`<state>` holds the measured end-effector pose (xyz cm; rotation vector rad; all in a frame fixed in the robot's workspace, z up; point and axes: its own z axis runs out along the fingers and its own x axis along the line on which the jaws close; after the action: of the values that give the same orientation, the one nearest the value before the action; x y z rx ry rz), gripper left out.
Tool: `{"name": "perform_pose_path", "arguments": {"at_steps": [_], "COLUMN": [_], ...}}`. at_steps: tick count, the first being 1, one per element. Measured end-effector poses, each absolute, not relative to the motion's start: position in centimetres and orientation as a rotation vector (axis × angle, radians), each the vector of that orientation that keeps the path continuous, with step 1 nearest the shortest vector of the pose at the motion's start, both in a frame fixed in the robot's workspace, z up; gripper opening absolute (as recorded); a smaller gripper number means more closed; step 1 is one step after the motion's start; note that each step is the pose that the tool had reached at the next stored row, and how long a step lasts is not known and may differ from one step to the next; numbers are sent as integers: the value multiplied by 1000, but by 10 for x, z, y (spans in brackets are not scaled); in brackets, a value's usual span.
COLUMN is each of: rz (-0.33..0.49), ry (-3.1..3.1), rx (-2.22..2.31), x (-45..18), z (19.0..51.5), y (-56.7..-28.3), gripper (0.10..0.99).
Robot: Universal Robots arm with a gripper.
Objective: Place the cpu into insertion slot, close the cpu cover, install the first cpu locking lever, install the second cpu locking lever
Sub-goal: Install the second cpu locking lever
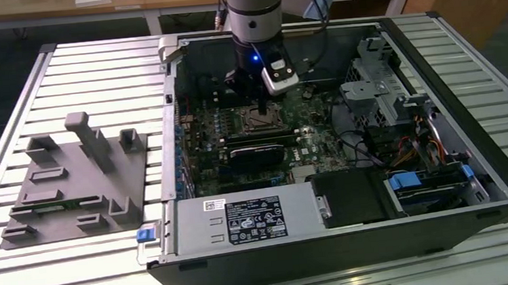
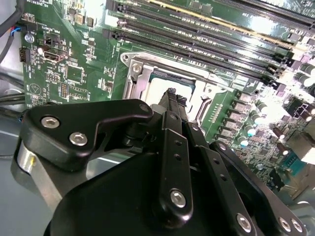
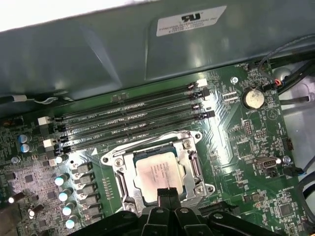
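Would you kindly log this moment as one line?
gripper: shut, tips over socket | pale square metallic cpu: seated in silver-rimmed insertion slot | green motherboard

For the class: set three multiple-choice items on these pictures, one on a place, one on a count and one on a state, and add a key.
1. Where is the gripper? A over the grey fixture; B over the insertion slot; C over the drive bay.
2. How many long black memory slots lie beside that slot? A two; B four; C six.
3. The cpu is: A held in the air; B lying in the slot; C on the table.
Key: B, its tip hangs at the slot's edge in the first wrist view; B, four parallel rows show there; B, its pale face lies flat inside the metal rim.
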<state>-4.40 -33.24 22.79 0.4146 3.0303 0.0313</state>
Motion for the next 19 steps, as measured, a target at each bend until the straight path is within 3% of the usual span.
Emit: {"name": "perform_pose_path", "arguments": {"at_steps": [19], "rz": [31], "ry": [3030], "rx": [415], "x": [-44], "z": [243], "y": [-336], "gripper": [106]}}
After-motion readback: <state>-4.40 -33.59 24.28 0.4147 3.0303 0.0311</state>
